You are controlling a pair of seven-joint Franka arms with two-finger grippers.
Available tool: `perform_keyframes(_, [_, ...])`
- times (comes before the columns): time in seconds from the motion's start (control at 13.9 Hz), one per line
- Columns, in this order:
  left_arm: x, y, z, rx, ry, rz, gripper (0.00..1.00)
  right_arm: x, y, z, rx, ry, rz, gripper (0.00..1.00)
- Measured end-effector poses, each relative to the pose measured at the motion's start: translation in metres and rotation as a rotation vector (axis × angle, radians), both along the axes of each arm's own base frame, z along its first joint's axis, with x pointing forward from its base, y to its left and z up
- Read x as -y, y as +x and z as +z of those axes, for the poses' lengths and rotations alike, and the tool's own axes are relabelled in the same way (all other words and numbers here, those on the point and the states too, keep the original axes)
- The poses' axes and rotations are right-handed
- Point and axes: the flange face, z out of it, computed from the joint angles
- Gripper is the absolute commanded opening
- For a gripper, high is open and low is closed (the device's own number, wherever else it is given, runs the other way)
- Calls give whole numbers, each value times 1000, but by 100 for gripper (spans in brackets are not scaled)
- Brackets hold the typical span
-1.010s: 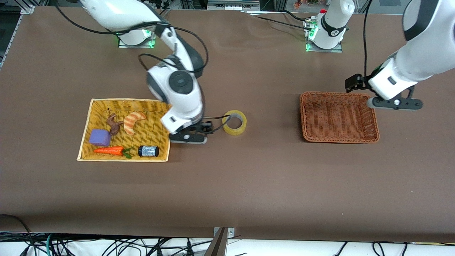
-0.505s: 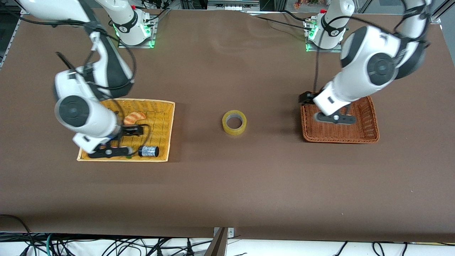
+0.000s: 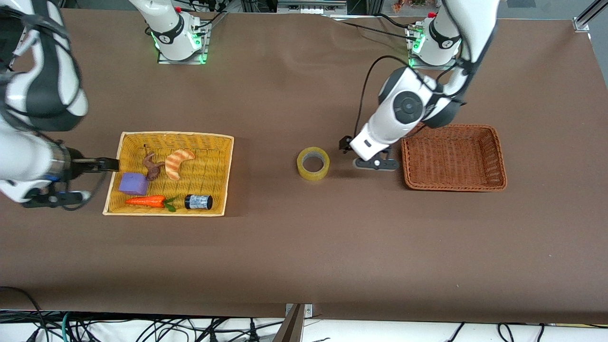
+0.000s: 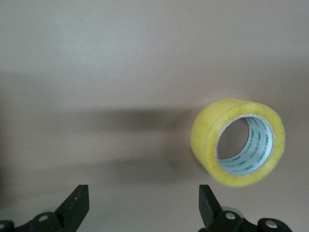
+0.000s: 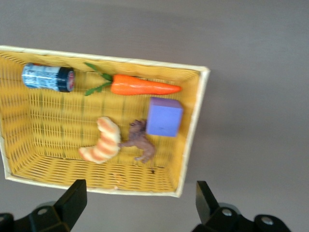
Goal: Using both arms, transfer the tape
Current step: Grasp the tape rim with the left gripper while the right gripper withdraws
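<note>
The tape, a yellowish ring with a wide hole, lies flat on the brown table midway between the two baskets. In the left wrist view the tape lies just ahead of the fingers and off to one side. My left gripper is low over the table between the tape and the brown basket. It is open and empty in its own view. My right gripper is up in the air at the yellow basket's edge toward the right arm's end of the table. It is open and empty.
The yellow basket holds a purple block, a croissant, a carrot, a brown figure and a small black cylinder. The brown basket stands toward the left arm's end.
My right gripper left the tape and swung back over the yellow basket to its outer edge. My left gripper came across the brown basket to beside the tape. The tape stayed put.
</note>
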Motion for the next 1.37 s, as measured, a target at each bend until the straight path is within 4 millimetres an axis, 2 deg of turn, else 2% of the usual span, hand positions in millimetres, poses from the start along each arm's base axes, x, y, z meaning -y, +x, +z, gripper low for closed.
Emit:
perform_keyframes(0.14, [24, -5, -25, -27, -3, 57, 99, 27, -9, 22, 8, -2, -27, 100])
perform_keyframes(0.29, [44, -2, -41, -44, -5, 95, 99, 44, -24, 42, 6, -23, -61, 100])
perform_keyframes(0.43, [60, 4, -49, -36, -16, 131, 99, 52, -39, 65, 32, -39, -82, 100])
perform_keyframes(0.58, [68, 7, -57, -18, -23, 152, 96, 55, -56, 93, 67, -53, -94, 100])
perform_keyframes(0.65, [69, 8, -62, -14, -22, 156, 86, 60, -66, 106, 84, -59, -108, 100])
perform_keyframes(0.72, [68, 8, -69, -15, -16, 159, 49, 67, -76, 120, 103, -60, -126, 100])
perform_keyframes(0.79, [66, 9, -73, -15, -13, 162, 15, 71, -85, 133, 118, -57, -139, 100])
perform_keyframes(0.87, [65, 10, -75, -15, -11, 164, 0, 72, -93, 142, 129, -55, -146, 100])
perform_keyframes(1.01, [66, 11, -75, -13, -12, 163, 0, 70, -103, 147, 129, -53, -138, 100])
perform_keyframes(1.37, [73, 10, -65, 15, -5, 124, 0, 68, -100, 127, 94, -31, -103, 100])
